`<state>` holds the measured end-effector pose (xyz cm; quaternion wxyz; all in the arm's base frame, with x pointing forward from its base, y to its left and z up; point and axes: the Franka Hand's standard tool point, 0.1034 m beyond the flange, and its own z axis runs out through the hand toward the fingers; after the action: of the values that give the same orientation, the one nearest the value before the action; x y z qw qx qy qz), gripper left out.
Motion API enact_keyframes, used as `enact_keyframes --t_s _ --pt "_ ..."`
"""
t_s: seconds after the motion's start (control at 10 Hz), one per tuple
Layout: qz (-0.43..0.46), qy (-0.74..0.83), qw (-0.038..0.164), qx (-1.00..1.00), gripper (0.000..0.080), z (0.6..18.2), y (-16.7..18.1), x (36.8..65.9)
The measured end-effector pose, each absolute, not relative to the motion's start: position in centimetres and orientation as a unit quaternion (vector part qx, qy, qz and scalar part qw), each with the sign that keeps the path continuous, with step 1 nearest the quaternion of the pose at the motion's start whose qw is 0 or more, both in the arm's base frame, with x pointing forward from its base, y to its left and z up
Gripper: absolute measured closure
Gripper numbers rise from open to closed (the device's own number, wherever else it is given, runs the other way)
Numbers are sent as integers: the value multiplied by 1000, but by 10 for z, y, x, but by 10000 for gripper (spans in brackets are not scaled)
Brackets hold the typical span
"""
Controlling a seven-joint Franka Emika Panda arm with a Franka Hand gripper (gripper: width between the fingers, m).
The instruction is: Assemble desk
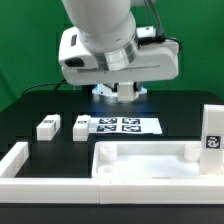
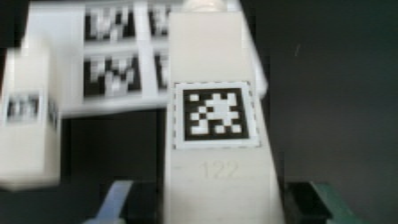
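In the wrist view a white desk leg [image 2: 214, 60] with a black-and-white tag runs lengthwise between my fingers [image 2: 121, 200]. My gripper [image 2: 222, 200] is shut on its sides. In the exterior view the gripper [image 1: 118, 92] is well above the table, and the hand hides most of the held leg. The desk top [image 1: 150, 172], a wide tray with a raised rim, lies at the front. Two loose legs [image 1: 46, 127] [image 1: 81, 127] lie on the exterior view's left of the marker board. Another leg [image 1: 212, 135] stands upright at the exterior view's right.
A white border rail [image 1: 20, 162] runs along the front at the exterior view's left. The wrist view shows the marker board [image 2: 116, 50] beside the held leg and another tagged white piece [image 2: 25, 120] at the frame's edge. The table is black, with a green backdrop behind.
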<state>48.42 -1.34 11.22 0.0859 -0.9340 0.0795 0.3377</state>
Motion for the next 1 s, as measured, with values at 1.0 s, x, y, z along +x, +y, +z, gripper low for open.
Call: enact_keyframes --t_s 1.0 --pt "-9 160 77 -984 512 165 -44 561"
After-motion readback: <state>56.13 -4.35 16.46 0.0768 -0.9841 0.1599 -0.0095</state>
